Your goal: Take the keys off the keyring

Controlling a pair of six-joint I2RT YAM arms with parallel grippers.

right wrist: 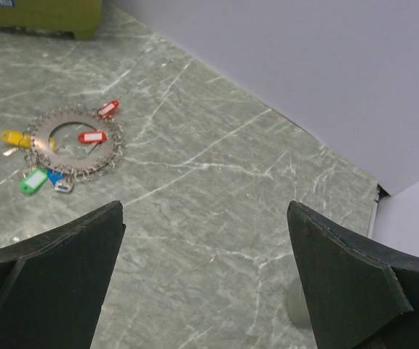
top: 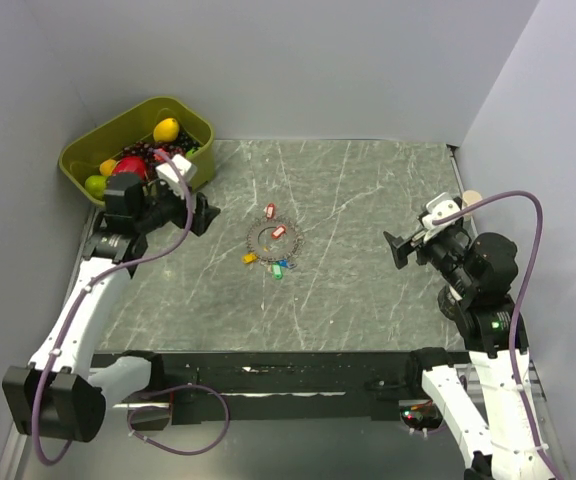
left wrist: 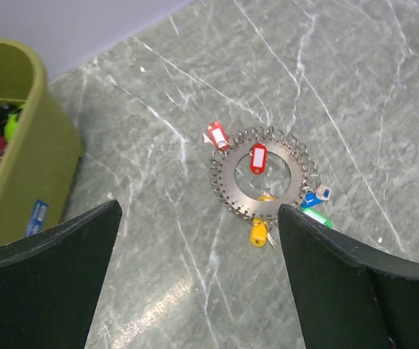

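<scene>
The keyring (top: 261, 243) lies flat in the middle of the table, a silvery ring edged with small wire loops. The keys sit around it: a red one (top: 271, 211) at its far side, a red one (top: 278, 232) inside the loop, and yellow (top: 250, 258), green (top: 277, 271) and blue (top: 286, 264) ones at its near side. My left gripper (top: 206, 215) hangs open to the left of the ring, with nothing between its fingers. In the left wrist view the keyring (left wrist: 226, 185) lies just ahead of the gripper (left wrist: 198, 214). My right gripper (top: 398, 250) is open and empty, well right of the keyring (right wrist: 41, 139).
An olive-green bin (top: 183, 103) holding colourful fruit stands at the back left, just behind the left arm; its wall (left wrist: 42, 160) shows in the left wrist view. Grey walls close the table on the left, back and right. A small pale object (top: 472, 197) sits at the right edge.
</scene>
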